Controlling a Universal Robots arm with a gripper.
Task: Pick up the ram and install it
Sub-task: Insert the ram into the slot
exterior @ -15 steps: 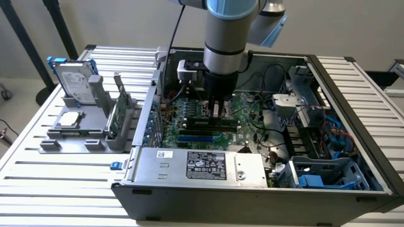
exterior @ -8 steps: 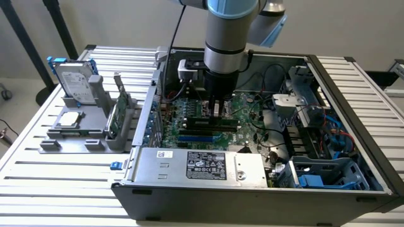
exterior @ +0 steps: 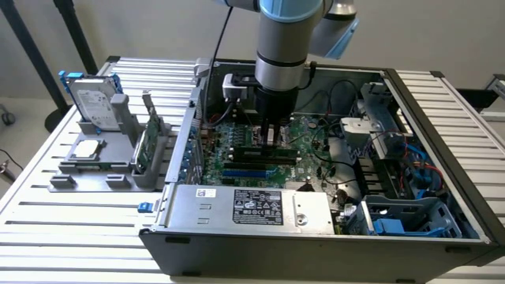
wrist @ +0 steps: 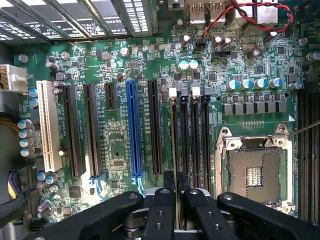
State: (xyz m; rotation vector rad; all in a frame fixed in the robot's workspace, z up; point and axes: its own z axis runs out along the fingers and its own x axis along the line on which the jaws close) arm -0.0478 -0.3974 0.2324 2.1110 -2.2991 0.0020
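Note:
My gripper [exterior: 272, 137] is down inside the open computer case [exterior: 442, 118], over the green motherboard [wrist: 115, 65]. In the wrist view its two black fingers [wrist: 162, 205] are shut on the ram [wrist: 174, 135], which shows edge-on as a thin strip running away from the fingertips. The strip lies along the outermost of the black memory slots [wrist: 196, 140], the one beside the black expansion slot [wrist: 154, 127]. Whether the ram sits fully down in that slot I cannot tell. The CPU socket [wrist: 255, 172] lies just past the memory slots.
The power supply [exterior: 252, 210] fills the case's near side. Cables and drive cages [exterior: 394, 142] crowd the exterior view's right. On the table at the exterior view's left, a grey holder [exterior: 103, 171] carries a hard drive in a blue frame [exterior: 93, 100] and a green card [exterior: 150, 142].

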